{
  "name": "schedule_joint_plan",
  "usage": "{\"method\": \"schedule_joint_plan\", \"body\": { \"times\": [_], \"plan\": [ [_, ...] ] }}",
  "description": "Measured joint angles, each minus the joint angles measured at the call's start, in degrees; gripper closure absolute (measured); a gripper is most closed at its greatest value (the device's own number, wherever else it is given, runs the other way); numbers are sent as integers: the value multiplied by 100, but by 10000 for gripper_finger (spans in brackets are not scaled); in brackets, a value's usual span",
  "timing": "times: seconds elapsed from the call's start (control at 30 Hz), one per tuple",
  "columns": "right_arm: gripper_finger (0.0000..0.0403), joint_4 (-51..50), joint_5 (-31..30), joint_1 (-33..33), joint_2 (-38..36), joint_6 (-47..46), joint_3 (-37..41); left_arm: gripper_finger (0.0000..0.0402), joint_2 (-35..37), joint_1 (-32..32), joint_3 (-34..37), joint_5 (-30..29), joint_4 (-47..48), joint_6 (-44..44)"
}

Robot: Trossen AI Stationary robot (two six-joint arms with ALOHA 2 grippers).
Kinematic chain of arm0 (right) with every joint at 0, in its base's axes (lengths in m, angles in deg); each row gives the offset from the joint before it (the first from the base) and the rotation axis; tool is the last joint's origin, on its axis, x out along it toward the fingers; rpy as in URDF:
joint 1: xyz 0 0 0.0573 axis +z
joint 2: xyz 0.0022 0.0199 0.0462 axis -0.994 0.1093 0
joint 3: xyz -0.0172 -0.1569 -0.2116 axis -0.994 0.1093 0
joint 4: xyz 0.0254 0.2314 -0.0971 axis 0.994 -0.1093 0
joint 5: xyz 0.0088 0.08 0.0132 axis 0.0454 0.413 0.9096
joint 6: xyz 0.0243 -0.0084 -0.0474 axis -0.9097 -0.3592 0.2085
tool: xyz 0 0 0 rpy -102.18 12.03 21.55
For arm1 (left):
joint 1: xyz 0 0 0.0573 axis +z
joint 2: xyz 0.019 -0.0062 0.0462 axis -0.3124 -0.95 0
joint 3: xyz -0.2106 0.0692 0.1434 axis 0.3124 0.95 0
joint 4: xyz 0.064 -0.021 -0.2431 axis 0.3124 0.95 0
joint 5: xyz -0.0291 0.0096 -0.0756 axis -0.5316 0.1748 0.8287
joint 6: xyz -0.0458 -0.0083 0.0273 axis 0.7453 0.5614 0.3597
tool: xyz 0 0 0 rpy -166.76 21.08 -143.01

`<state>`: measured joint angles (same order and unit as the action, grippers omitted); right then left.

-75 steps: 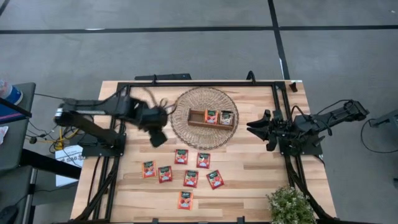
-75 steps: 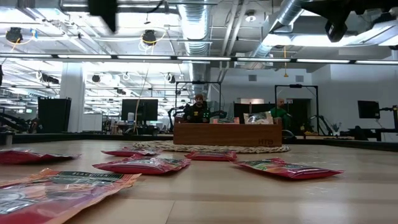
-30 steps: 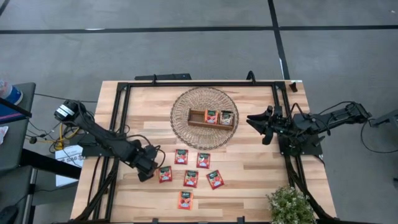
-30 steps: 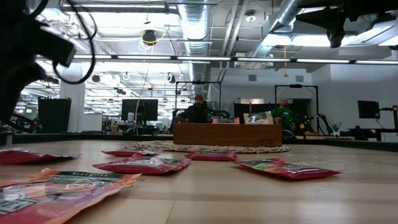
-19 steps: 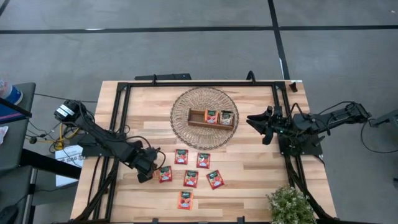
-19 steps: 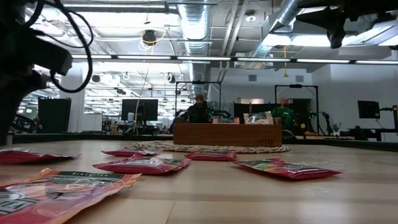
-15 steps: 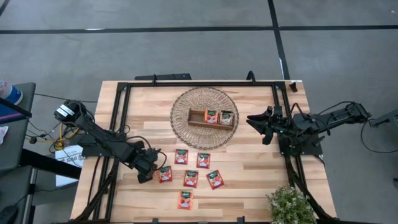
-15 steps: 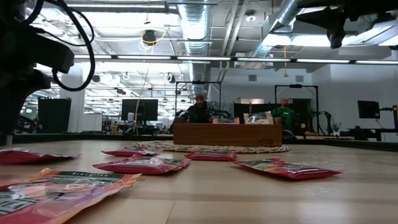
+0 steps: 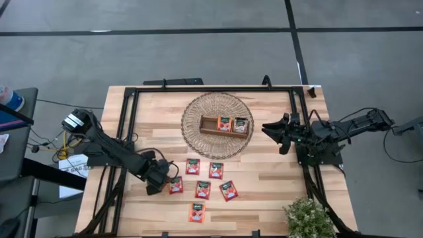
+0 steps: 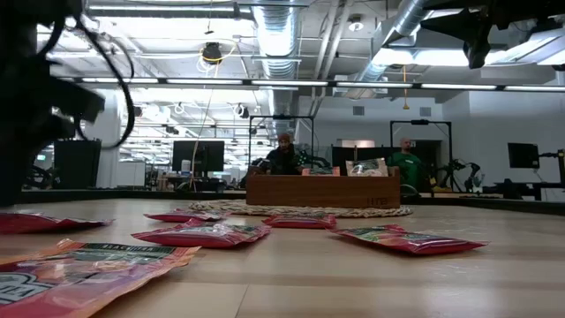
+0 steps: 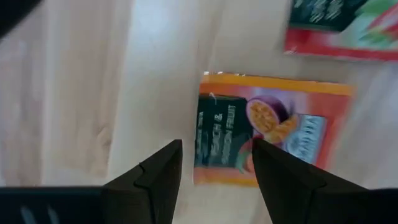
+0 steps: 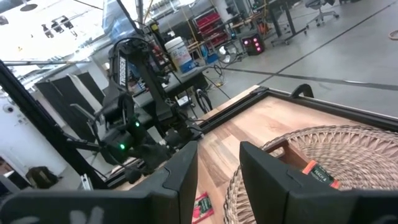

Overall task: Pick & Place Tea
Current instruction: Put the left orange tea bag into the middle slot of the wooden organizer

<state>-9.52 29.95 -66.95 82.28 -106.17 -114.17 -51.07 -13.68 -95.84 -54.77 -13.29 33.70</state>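
Orange tea sachet [image 11: 267, 127] | left tool [image 11: 214, 163] spread (wrist view only)

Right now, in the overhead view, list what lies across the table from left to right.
Left gripper → tea sachets → wooden tray on the woven mat → right gripper → potted plant.

A round mat [image 9: 217, 124] lies in the middle of the tabletop [image 9: 264, 178], toward the back. A tray [image 9: 225, 125] sits on the mat, with tea bags [image 9: 232, 123] in two of its boxes. More tea bags lie flat in front of the mat. A plant [image 9: 308, 218] stands at the front right corner.
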Motion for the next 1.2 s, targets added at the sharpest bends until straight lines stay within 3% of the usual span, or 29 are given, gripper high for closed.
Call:
{"method": "schedule_joint_plan", "body": {
  "times": [0.13,0.37,0.5,0.67,0.8,1.07,1.2],
  "plan": [
    [292,-4,2,0,-1,0,0,213,-389,2,174,171,-500,-97],
    [292,-26,7,0,-1,0,0,223,-409,39,188,290,-721,-338],
    [292,-26,14,2,0,0,0,274,-289,40,235,298,-732,-342],
    [292,-26,15,2,-2,0,0,380,-238,42,253,279,-727,-343],
    [292,-26,15,2,0,0,0,397,-238,42,227,281,-687,-342],
    [292,57,16,2,0,-7,0,401,-297,39,-498,-216,716,-496],
    [292,229,211,-4,111,-103,0,401,-293,37,-1163,-794,1458,-636]
  ]
}}
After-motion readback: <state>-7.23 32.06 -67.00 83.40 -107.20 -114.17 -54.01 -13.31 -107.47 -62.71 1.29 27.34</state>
